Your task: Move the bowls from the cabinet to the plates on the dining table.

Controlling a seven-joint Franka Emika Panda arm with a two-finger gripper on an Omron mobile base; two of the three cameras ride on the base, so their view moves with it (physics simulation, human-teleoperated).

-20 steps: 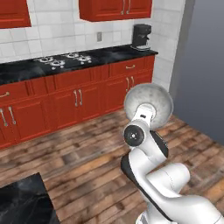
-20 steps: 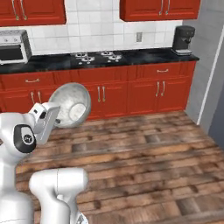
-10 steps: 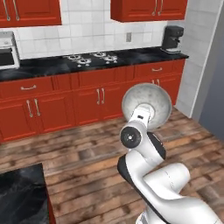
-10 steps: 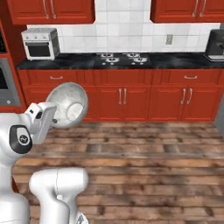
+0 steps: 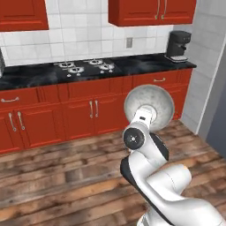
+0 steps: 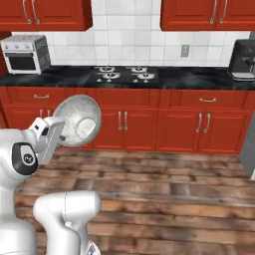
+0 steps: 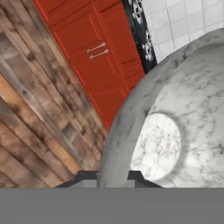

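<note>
A pale grey speckled bowl (image 5: 150, 106) is held up on edge in front of the arm, its hollow side facing the right base view (image 6: 77, 121). My gripper (image 6: 61, 138) is shut on the bowl's rim. In the hand view my gripper (image 7: 111, 176) pinches the rim, and the bowl (image 7: 175, 127) covers the right half of the picture. Red wall cabinets (image 5: 152, 11) (image 6: 209, 12) hang with their doors shut; I cannot tell which is the task's cabinet. The plates and the dining table are out of view.
A black counter (image 5: 141, 64) backed by white tiles carries a stove top (image 6: 124, 73), a coffee machine (image 5: 178, 44) and a toaster oven (image 6: 24, 54). Red base cabinets (image 6: 164, 124) stand below it. Brown wood floor (image 5: 57, 176) lies between me and them.
The whole scene has shifted in both base views, so the base has moved; a black marble corner has left the left base view. The bowl stays in the same grip and pose.
</note>
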